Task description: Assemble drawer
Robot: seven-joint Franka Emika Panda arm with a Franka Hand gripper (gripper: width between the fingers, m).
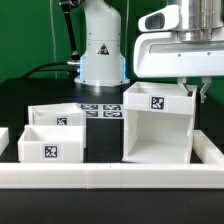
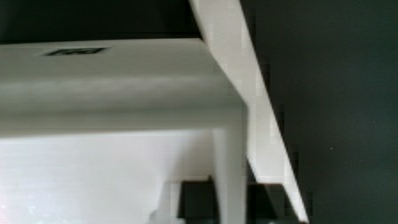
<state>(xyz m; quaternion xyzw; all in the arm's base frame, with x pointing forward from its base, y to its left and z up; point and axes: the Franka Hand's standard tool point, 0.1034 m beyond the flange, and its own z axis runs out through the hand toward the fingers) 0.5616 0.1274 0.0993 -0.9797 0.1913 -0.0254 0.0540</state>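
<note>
The drawer's large open-sided box housing stands at the exterior view's right, tag on top. Two smaller trays stand at the left, one behind and one in front with a tag on its face. My gripper is at the housing's top right edge. In the wrist view the housing fills the left part of the picture, and its thin white wall runs between my two dark fingers. The gripper is shut on that wall. The trays' knobs are not visible.
A long low white rail runs along the front and up both sides. The marker board lies flat between the trays and the housing. The robot's base stands behind it, with cables at the back left.
</note>
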